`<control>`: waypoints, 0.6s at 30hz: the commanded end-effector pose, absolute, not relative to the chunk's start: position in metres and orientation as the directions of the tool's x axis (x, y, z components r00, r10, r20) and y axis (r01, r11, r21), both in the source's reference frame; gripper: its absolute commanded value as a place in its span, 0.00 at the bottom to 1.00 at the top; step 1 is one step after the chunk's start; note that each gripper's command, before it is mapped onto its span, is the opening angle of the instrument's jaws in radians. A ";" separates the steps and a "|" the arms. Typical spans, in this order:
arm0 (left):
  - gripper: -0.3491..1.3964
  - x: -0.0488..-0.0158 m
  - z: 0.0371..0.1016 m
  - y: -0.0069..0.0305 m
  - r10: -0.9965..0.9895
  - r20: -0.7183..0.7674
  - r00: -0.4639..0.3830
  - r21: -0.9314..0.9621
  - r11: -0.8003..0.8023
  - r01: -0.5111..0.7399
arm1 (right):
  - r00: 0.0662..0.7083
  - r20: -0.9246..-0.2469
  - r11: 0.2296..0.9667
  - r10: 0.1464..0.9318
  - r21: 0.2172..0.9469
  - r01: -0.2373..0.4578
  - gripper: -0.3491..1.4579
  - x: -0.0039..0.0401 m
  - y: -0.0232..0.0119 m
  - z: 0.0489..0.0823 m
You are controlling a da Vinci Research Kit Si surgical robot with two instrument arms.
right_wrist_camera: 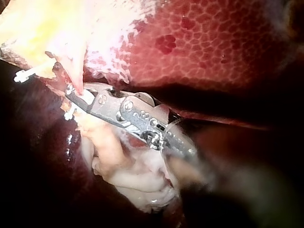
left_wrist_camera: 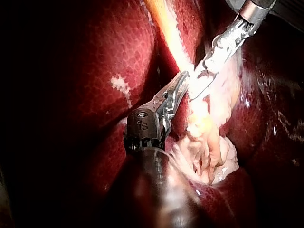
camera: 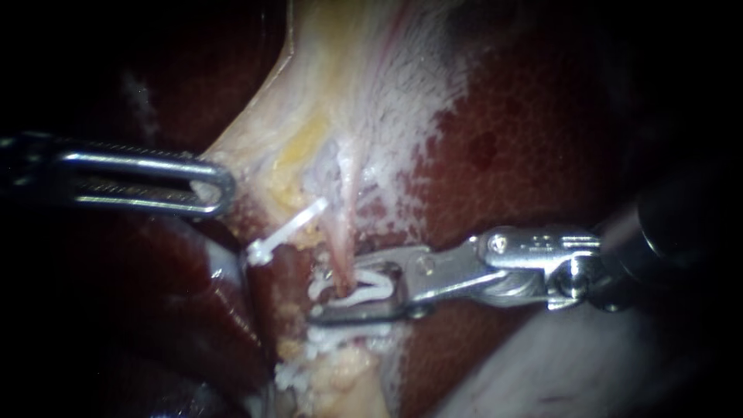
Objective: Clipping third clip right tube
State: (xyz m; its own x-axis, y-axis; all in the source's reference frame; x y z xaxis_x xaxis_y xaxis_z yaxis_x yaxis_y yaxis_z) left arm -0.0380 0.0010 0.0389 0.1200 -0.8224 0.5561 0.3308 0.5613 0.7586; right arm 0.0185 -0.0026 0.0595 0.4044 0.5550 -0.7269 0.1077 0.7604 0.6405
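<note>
Dark red liver [camera: 534, 155] is filling the background. You are placing the white clip [camera: 371, 285]: the claw of your right instrument [camera: 340, 290] is gripping it, standing wide around the right tube [camera: 338, 232], just above a lower clip [camera: 348, 334]. Next, I judge, you are needing a steady squeeze until it is locking. Your left instrument [camera: 219, 186] is holding pale tissue [camera: 255, 131] in its closed claw; the left wrist view is showing this grip, the right wrist view is not.

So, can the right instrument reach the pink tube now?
Probably yes: the right instrument holds a white clip around the tube in its jaws; the left instrument grips tissue off to the side.
</note>
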 end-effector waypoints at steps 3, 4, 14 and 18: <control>0.00 -0.0380 0.0389 0.0010 -0.822 0.556 0.120 0.759 0.561 0.331 | 0.405 -0.729 0.760 0.552 0.640 0.115 0.02 0.0185 -0.0026 0.0598; 0.00 -0.0380 0.0389 0.0010 -0.822 0.556 0.120 0.759 0.561 0.331 | 0.407 -0.726 0.757 0.555 0.643 0.115 0.02 0.0185 -0.0027 0.0598; 0.00 -0.0380 0.0389 0.0010 -0.822 0.556 0.120 0.759 0.561 0.331 | 0.414 -0.723 0.743 0.553 0.653 0.146 0.03 0.0185 -0.0028 0.0599; 0.00 -0.0380 0.0389 0.0010 -0.822 0.556 0.120 0.758 0.561 0.331 | 0.414 -0.723 0.743 0.553 0.653 0.146 0.03 0.0185 -0.0028 0.0599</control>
State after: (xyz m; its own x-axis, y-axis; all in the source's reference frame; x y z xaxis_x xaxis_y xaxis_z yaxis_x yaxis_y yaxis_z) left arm -0.0380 0.0010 0.0389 0.1197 -0.8223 0.5563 0.3312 0.5613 0.7584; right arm 0.0186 -0.0028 0.0599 0.4143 0.5532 -0.7227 0.1476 0.7427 0.6532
